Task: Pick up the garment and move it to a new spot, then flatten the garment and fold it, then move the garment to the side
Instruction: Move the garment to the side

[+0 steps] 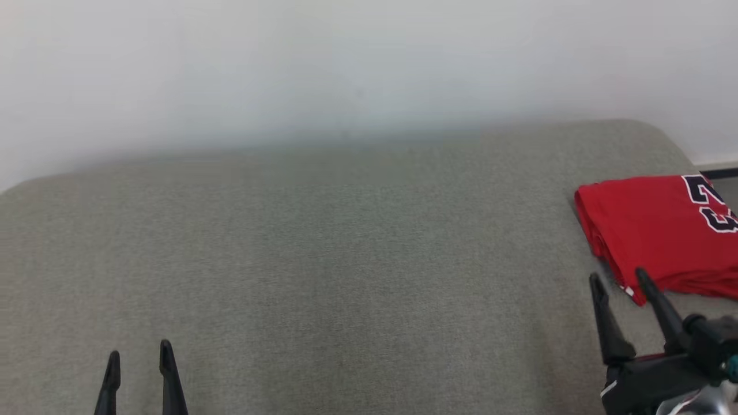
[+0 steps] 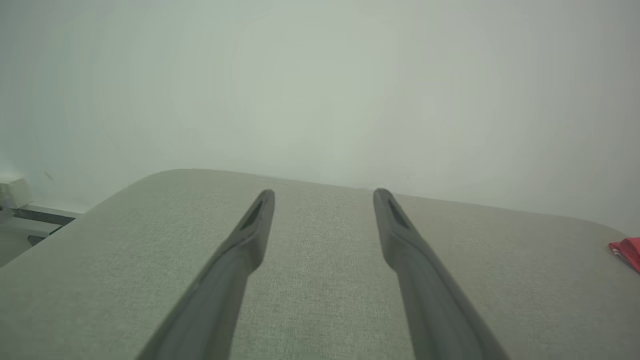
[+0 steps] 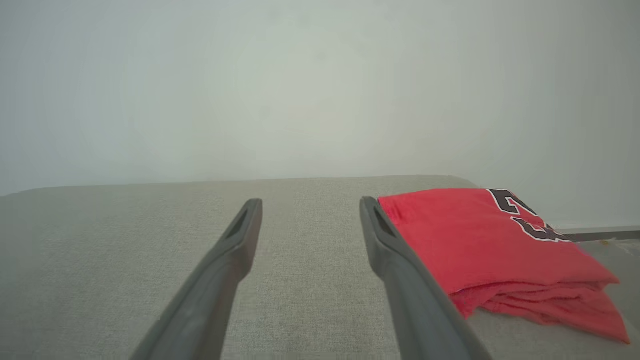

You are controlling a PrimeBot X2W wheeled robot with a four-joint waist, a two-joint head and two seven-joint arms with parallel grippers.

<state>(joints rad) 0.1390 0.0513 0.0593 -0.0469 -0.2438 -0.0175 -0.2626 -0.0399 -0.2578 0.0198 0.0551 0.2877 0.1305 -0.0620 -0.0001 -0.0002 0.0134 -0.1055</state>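
The garment (image 1: pixel 657 230) is a red jersey with dark numerals, folded into a neat stack at the far right of the grey cushioned surface (image 1: pixel 346 259). My right gripper (image 1: pixel 621 278) is open just in front of its near left corner, nothing between the fingers. In the right wrist view the garment (image 3: pixel 480 245) lies to the right of the right gripper (image 3: pixel 310 202), beside the right finger. My left gripper (image 1: pixel 139 353) stands open at the lower left, far from the jersey. The left wrist view has the left gripper (image 2: pixel 324 192) over bare fabric, with a red corner of the garment (image 2: pixel 627 249) at the right edge.
A pale wall (image 1: pixel 346 69) rises behind the cushion. The cushion's rounded right edge (image 1: pixel 680 150) falls off just beyond the jersey, with a dark strip (image 1: pixel 720 172) by the wall. A pale object and dark rail (image 2: pixel 25 212) sit past the cushion's left edge.
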